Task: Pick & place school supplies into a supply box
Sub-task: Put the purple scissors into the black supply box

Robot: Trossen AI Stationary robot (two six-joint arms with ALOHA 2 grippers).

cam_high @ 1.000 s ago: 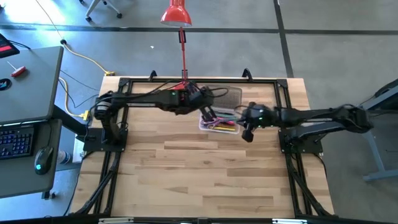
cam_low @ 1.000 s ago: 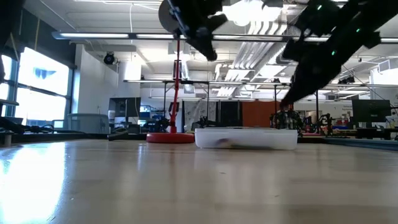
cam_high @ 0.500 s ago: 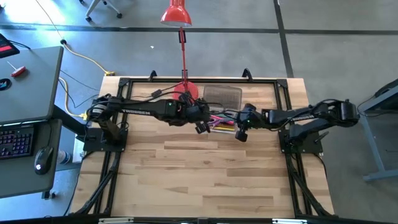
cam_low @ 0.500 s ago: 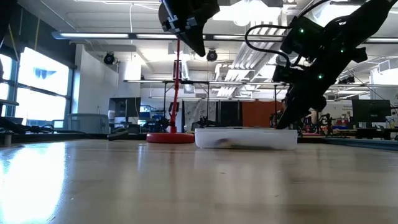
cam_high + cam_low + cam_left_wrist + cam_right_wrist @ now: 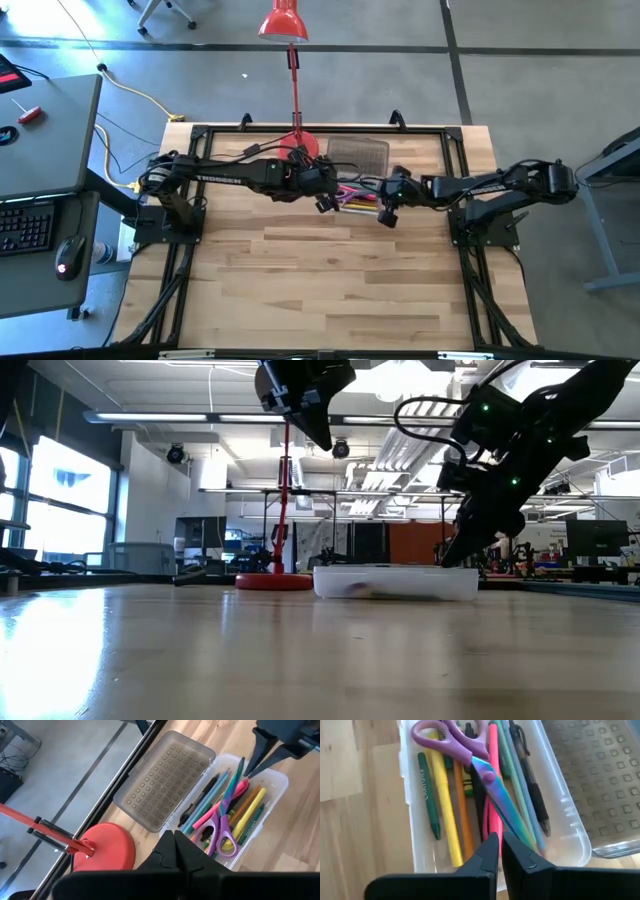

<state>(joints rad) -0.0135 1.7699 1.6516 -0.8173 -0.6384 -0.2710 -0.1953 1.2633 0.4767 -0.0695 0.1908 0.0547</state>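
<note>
The clear supply box (image 5: 352, 197) (image 5: 396, 582) stands at the table's far middle, its bumpy grey lid (image 5: 358, 154) (image 5: 165, 780) lying open behind it. Inside lie pens, pencils and markers (image 5: 447, 805) and purple-handled scissors (image 5: 455, 742) (image 5: 220, 827). My right gripper (image 5: 499, 837) (image 5: 447, 560) is shut, its tips down at the box's right end, over a pink pen (image 5: 493, 795) beside the scissors' blade (image 5: 507, 805). My left gripper (image 5: 176, 836) (image 5: 323, 205) is shut and hangs high above the box's left end, holding nothing. My right gripper comes slanting down from the table's right, its shut fingertips (image 5: 250, 766) at the ends of the supplies in the box's right end. Whether they touch the pink pen or the scissors' blade, I cannot tell.
A red desk lamp stands with its round base (image 5: 303, 147) (image 5: 105, 847) just left of the lid, its pole reaching past the far edge. A black frame (image 5: 200, 132) runs round the table's sides. Bare wood (image 5: 320, 280) fills the near half.
My right gripper has sunk toward the box and shifted a little toward the table's left, its tips coming down to the rim at the right end. My left gripper has drawn toward the near edge, staying high. The left one has kept still for the last half second.
</note>
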